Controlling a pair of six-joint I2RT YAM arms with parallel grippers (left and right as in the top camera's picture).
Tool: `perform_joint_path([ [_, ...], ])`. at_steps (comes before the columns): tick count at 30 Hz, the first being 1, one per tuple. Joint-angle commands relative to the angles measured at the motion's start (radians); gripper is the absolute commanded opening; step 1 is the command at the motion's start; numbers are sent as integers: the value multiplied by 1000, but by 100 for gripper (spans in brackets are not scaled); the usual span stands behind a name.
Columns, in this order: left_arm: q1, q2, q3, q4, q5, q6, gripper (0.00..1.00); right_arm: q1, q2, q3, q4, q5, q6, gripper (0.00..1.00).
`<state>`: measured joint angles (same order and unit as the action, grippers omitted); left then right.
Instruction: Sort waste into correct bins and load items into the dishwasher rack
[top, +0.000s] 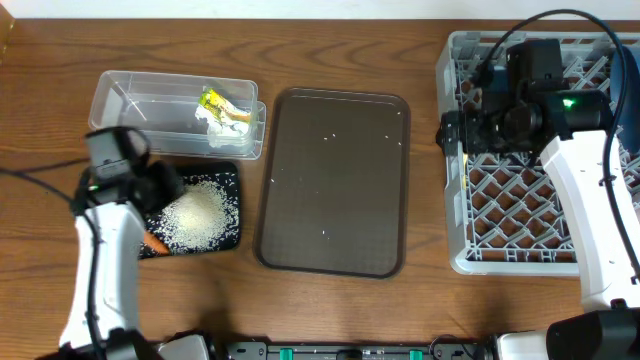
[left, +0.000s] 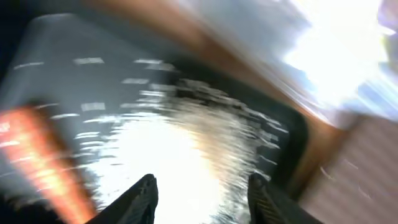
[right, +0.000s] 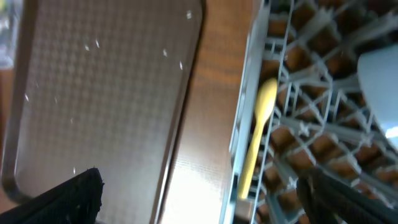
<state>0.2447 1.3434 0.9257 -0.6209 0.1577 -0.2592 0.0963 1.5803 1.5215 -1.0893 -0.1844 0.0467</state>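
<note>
Over the near-left black bin (top: 230, 238) your left gripper (left: 202, 183) hangs spread above rice (top: 195, 218) and carrot (top: 155, 242), your right gripper (right: 200, 177) gapes over the spoon (right: 258, 134) in the rack (top: 520, 200), and grains (top: 325, 135) on the tray (top: 335, 190) await.

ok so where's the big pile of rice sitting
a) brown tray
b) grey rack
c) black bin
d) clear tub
c, the rice pile lies heaped inside the black bin; only a few stray grains are on the tray.
</note>
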Motion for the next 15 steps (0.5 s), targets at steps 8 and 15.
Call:
perform_joint_path([
  [8,-369,20,14,-255,103,206,68,-93,10,0,4,-105,8,99],
  [15,-363,-64,32,-453,100,203,69,-207,6,0,-212,-57,-44,99],
])
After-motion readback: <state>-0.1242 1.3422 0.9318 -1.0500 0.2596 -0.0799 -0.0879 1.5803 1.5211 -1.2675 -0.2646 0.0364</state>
